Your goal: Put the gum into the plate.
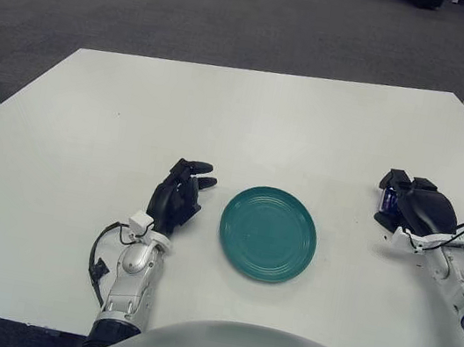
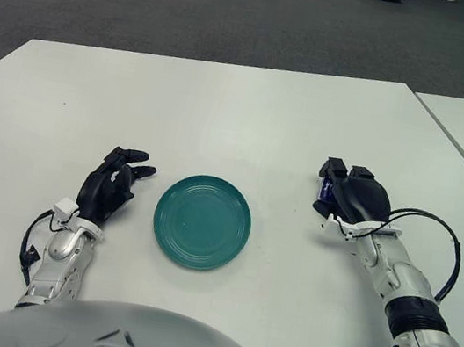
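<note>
You see only a sliver of the blue gum point(image 2: 326, 188); the right hand point(image 2: 351, 197) and its fingers point(image 2: 334, 167) cover the rest, so its shape and any contact with the desk point(image 2: 225, 110) stay unreadable. The desk's left corner is cut off by the right eye view's edge.
</note>
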Tool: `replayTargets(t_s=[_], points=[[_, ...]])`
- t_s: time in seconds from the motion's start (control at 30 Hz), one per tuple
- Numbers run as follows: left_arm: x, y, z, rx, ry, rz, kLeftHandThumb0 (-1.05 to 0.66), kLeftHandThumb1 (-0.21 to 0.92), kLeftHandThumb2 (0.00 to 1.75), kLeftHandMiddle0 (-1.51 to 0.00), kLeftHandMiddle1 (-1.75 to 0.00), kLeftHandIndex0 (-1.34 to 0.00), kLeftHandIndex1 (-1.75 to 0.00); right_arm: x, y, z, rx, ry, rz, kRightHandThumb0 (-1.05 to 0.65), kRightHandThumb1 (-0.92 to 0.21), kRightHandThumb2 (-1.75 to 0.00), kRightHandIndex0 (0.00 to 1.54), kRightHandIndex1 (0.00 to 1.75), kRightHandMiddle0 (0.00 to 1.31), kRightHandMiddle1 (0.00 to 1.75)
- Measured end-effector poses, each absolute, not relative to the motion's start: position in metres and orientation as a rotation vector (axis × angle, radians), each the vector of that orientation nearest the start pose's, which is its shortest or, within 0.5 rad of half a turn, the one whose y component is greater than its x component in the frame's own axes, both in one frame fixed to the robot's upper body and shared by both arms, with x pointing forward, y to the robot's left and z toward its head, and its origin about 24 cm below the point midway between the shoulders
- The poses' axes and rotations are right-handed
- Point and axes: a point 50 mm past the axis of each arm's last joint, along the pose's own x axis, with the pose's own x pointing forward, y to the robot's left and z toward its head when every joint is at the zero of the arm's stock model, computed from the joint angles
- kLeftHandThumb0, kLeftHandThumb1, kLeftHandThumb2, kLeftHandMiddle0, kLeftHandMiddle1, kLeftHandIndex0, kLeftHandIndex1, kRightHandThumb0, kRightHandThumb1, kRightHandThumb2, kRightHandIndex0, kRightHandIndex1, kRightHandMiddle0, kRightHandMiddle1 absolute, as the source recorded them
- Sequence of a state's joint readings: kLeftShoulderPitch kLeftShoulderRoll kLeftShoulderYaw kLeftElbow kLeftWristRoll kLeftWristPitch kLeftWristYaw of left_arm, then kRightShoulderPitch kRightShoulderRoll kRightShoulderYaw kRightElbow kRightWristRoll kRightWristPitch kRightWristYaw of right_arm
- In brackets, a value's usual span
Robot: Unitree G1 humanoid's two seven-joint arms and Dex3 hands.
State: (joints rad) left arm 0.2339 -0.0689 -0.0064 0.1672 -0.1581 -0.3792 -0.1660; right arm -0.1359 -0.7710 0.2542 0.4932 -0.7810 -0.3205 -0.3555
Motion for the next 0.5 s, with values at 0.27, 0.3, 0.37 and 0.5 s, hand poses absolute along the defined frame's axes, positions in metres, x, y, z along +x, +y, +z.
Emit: replayTargets(t_s=[0.27,0.3,0.37,0.5], points=[[0.196,0.146,-0.01,-0.205,-0.011,-0.032,-0.79,0.92,0.76,-0.47,-1.1,-0.4,-1.32,0.266,-0.263,0.076,-1.536,-0.215,0.185,-0.44,-0.46,-1.13,0.96,1.75,0.5,1.75],[0.196,0.146,-0.01,-0.205,-0.012,-0.033,-0.79,0.92,0.75,-0.47,-1.1,-0.4,-1.32,0.268,-0.26,0.084,-1.539,-0.244,0.177,-0.44,-0.46,-1.13,0.95,1.75,0.5,1.75],[0.196,0.146,-0.01,-0.205,-0.013,-0.036,-0.79,0.92,0.75,-0.47,-1.1,-0.4,-1.32,0.27,-0.254,0.099,-1.544,-0.296,0.161,-0.44,-0.45,-1.14,0.95,1.75,0.51,1.75],[0.197,0.145,-0.01,-0.206,-0.014,-0.04,-0.79,0.92,0.75,-0.47,-1.1,-0.4,-1.31,0.272,-0.235,0.125,-1.534,-0.401,0.147,-0.44,-0.45,-1.15,0.95,1.75,0.51,1.75]])
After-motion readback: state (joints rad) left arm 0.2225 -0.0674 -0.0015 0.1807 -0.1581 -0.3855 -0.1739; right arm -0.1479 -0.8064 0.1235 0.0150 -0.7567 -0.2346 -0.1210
